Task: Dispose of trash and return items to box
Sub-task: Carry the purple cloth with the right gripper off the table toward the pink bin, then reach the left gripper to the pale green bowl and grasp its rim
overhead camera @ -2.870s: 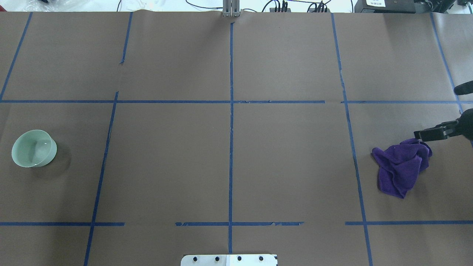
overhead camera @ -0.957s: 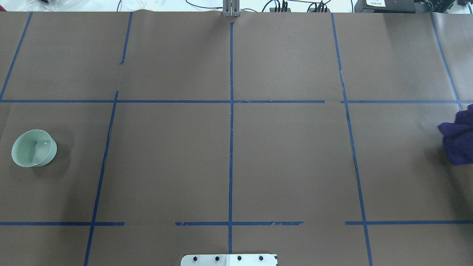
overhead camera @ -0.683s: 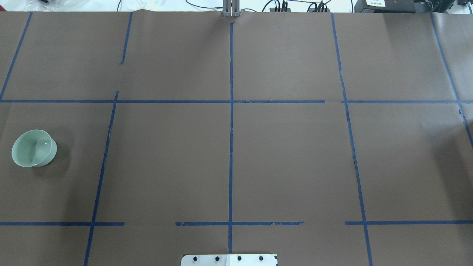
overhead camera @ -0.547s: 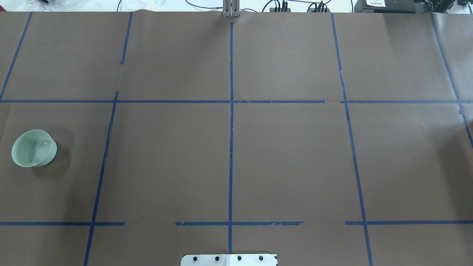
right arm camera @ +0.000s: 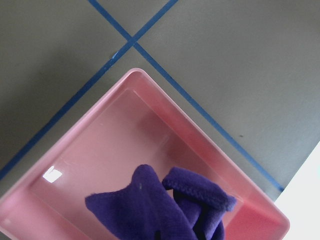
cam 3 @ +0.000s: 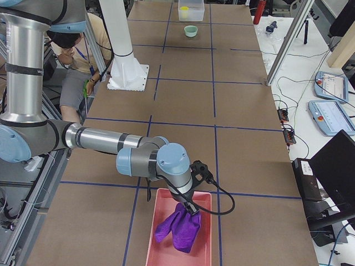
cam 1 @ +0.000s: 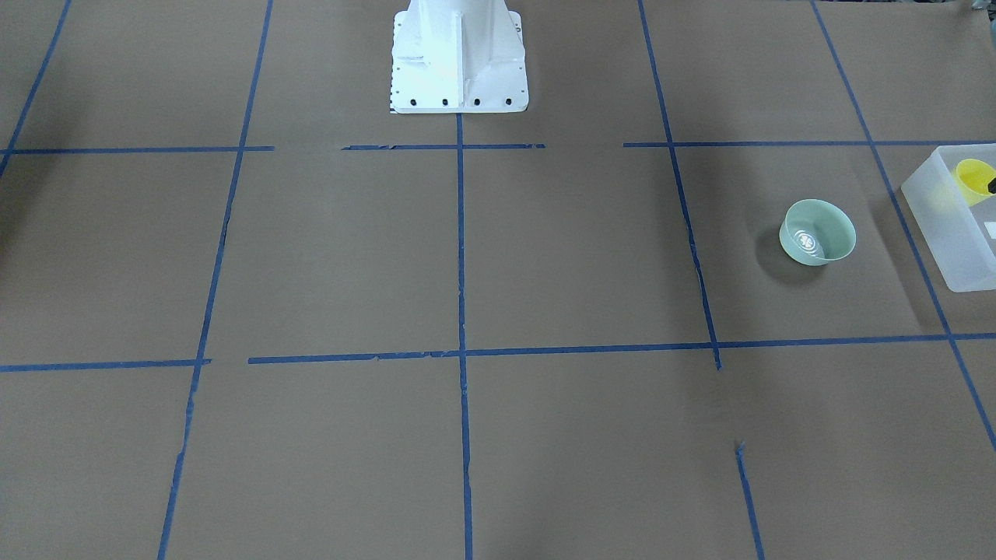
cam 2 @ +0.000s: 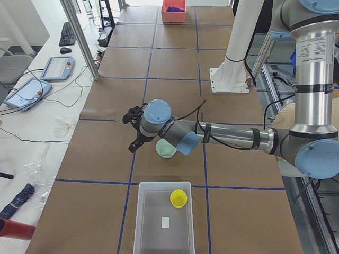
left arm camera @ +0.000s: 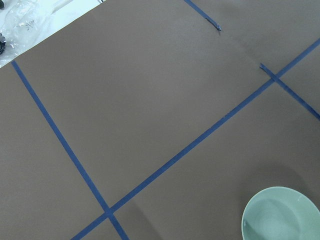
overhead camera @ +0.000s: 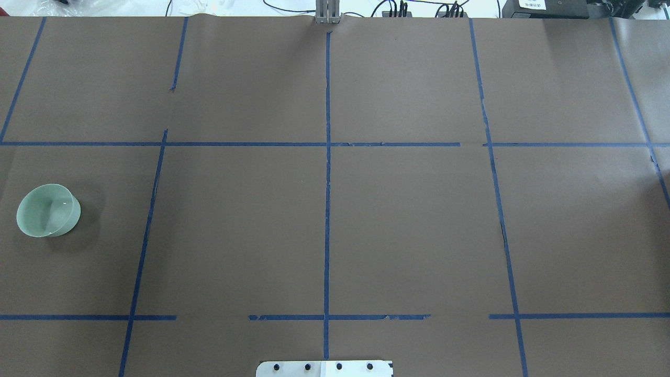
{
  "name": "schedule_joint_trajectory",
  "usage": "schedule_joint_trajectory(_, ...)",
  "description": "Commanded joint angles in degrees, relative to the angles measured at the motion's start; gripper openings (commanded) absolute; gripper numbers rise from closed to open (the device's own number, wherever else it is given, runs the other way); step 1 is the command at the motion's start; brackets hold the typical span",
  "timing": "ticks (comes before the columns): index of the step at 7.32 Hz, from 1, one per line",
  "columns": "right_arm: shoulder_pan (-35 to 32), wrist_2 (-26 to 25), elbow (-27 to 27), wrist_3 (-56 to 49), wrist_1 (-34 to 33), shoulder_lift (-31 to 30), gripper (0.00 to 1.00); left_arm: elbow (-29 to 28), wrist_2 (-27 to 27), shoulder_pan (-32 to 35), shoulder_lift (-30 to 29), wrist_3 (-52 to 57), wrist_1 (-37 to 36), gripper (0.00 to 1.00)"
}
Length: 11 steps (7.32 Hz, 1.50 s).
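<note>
While the yellow cup (cam 2: 178, 198) lies inside the box (cam 2: 151, 211) at the left end of the table (overhead camera: 408, 220), we see the mint-green bowl (cam 2: 166, 149) upright on the table near that box, just beside the left gripper (cam 2: 131, 132), which is wide open. Far right, the right gripper (cam 3: 191, 206) hangs over the pink tray (cam 3: 204, 238), purple cloth (cam 3: 180, 228) bunched right under it; its grip we cannot tell.

Yellow cup (cam 2: 178, 198) in frosted bin (cam 2: 153, 211); mint bowl (cam 1: 817, 232) upright nearby.

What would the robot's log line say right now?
yellow cup: in box | mint-green bowl: outside box | purple cloth: at pink bin under right arm | left arm: by bowl | jaws: left open, right unclear
</note>
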<state>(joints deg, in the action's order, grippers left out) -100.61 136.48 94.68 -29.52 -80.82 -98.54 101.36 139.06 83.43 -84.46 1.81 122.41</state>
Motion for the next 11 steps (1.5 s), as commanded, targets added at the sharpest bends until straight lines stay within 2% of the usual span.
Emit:
schedule_joint_trajectory(1,10.4,2.4,0.8,27.0,14.7,-0.6,1.00,1.2,-9.4,-9.1,1.8,-16.0,7.6,1.00)
schedule_joint_trajectory(2,14.8,-0.5,0.9,34.7,20.8,-1.0,1.00,0.2,-14.4,-13.8,5.1,-24.9,16.6,1.00)
schedule_joint_trajectory(3,18.8,-2.2,2.7,41.1,23.3,-1.0,1.00,-4.2,-15.8,-15.8,7.8,-29.0,26.2,1.00)
schedule_joint_trajectory(4,21.8,-3.6,5.8,46.2,23.3,-1.1,1.00,-6.2,-18.1,-17.0,9.0,-31.9,30.5,0.94)
schedule_joint_trajectory(5,23.3,-3.7,7.7,48.2,23.3,-1.2,1.00,-6.6,-23.1,-21.2,9.3,-37.9,30.9,0.83)
schedule_joint_trajectory(6,23.4,-3.6,7.8,48.2,23.3,-1.2,1.00,-7.8,-27.4,-25.9,9.3,-42.3,32.4,0.77)
schedule_joint_trajectory(7,23.4,-3.6,7.8,48.2,23.3,-1.2,1.00,-8.9,-28.0,-29.1,9.3,-48.6,35.8,0.70)
schedule_joint_trajectory(9,23.4,-3.7,7.8,48.2,23.4,-1.2,1.00,-11.4,-30.4,-31.5,9.3,-51.0,38.3,0.56)
schedule_joint_trajectory(10,23.4,-3.7,7.8,48.2,23.3,-1.2,1.00,-12.5,-30.7,-31.7,9.2,-51.0,38.5,0.44)
schedule_joint_trajectory(11,23.4,-3.8,7.8,48.2,23.3,-1.2,1.00,-12.5,-30.6,-32.0,9.2,-51.0,38.6,0.44)
